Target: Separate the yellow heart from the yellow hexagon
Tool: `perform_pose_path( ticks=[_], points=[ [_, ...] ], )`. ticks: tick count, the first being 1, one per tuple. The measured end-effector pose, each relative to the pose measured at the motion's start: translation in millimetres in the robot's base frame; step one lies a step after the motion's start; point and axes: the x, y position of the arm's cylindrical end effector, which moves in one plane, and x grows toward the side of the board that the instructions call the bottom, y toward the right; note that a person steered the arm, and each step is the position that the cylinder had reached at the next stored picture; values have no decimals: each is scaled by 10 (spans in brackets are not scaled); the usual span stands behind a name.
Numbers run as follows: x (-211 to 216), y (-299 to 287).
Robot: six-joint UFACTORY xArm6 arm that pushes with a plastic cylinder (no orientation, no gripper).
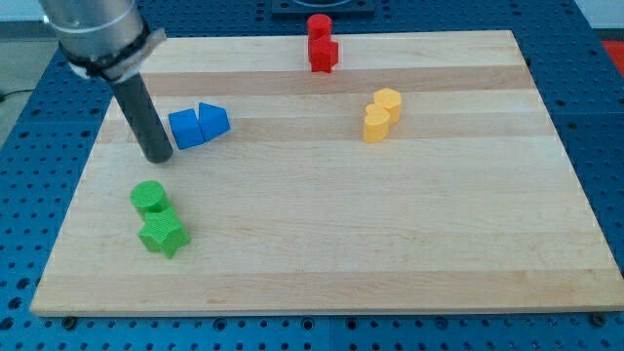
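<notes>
The yellow heart (376,124) and the yellow hexagon (388,101) sit touching each other right of the board's middle, toward the view's top, the hexagon just above and right of the heart. My tip (158,156) rests on the board at the view's left, far from both yellow blocks. It is just left of the blue cube (185,129).
A blue triangular block (214,120) touches the blue cube. A green cylinder (150,198) and a green star (162,234) lie below my tip. A red cylinder (318,26) and a red star (324,54) sit at the top edge of the wooden board (390,244).
</notes>
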Motion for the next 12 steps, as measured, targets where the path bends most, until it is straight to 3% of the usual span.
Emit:
perform_pose_path(
  ticks=[2,4,6,9,12],
  points=[
    [-73,1506],
    [-73,1797],
    [-525,1930],
    [-702,3215],
    [-597,2635]
  ],
)
